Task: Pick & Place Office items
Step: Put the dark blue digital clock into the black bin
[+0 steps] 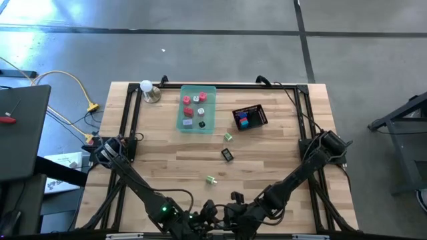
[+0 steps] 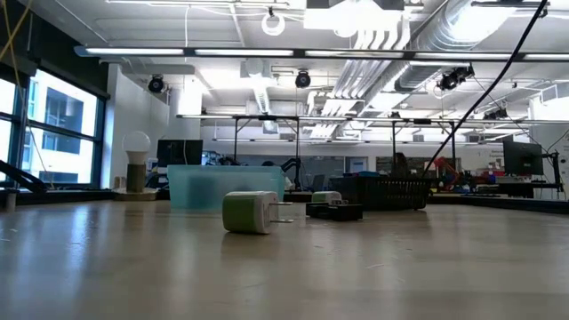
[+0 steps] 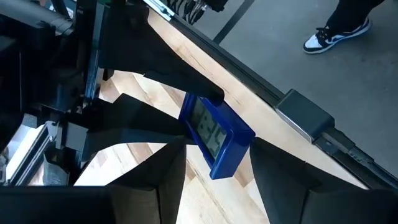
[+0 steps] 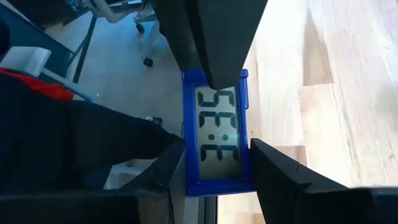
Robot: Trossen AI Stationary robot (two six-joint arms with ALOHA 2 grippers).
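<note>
My two grippers meet at the table's near edge, left (image 1: pixel 212 212) and right (image 1: pixel 235 201). Between them is a blue digital clock (image 4: pixel 217 134). My right gripper (image 4: pixel 216 163) is shut on it. My left gripper (image 3: pixel 217 163) is open, with its fingers on either side of the clock's other end (image 3: pixel 227 160). Several pink and red office items lie in the green tray (image 1: pixel 208 124). Blue and red ones lie in the black mesh basket (image 1: pixel 260 117). Two green-and-white pieces (image 1: pixel 228 137) (image 1: pixel 211 179) and a black piece (image 1: pixel 227 155) lie on the table. My right gripper pinches the clock's two long sides (image 4: pixel 188 174) between its two fingers, near the end closest to its wrist. The fingers lie along the clock. The clock is lifted, with its display toward the right wrist camera and the table edge and floor behind it.
A light bulb on a round base (image 1: pixel 148 90) stands at the far left, beside the tray. A black frame (image 1: pixel 130 113) rims the table. A laptop (image 1: pixel 23 127) sits left of the table. A person's shoe (image 3: pixel 336 31) shows on the floor beyond the table edge.
</note>
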